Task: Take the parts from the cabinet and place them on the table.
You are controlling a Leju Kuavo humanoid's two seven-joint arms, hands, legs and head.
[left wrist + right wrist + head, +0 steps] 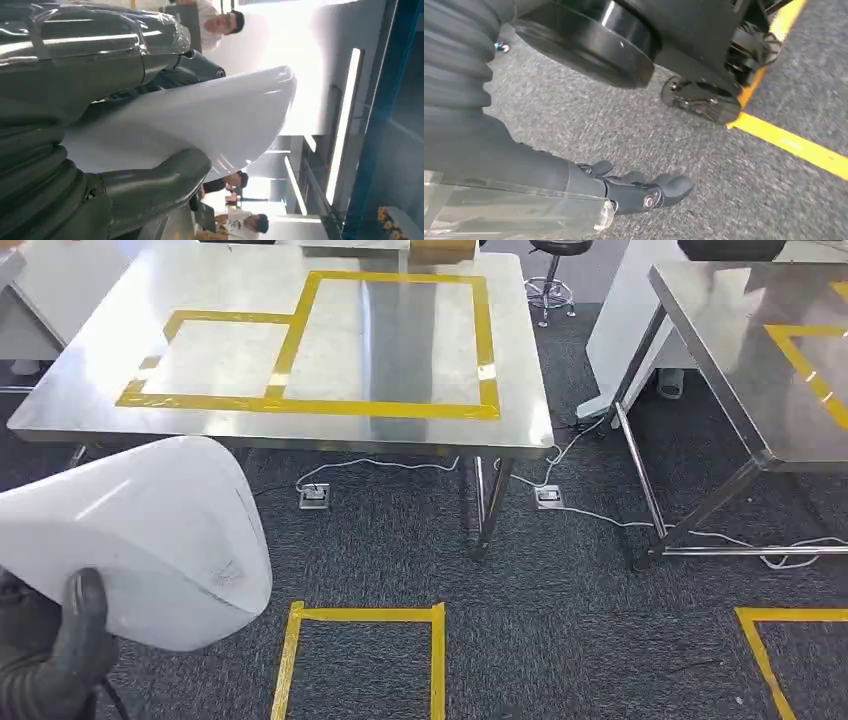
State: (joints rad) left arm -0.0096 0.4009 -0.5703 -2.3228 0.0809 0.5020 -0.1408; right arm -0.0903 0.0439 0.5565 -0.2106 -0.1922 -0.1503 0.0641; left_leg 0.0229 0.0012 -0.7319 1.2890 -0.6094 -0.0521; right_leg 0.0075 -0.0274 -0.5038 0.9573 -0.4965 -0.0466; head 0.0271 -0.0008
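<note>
**Part in hand, bench ahead**

The left hand (55,655) is clamped around a white curved shell part (150,540), carried at 9 o'clock in the head view. The right hand (644,192) hangs over carpet, fingers loosely apart, holding nothing. The steel bench (90,380) with its yellow tape frames (485,350) sits at 12 o'clock; placing remains.

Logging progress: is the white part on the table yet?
Not yet. The left hand grips the white part above the carpet, short of the table.
</note>
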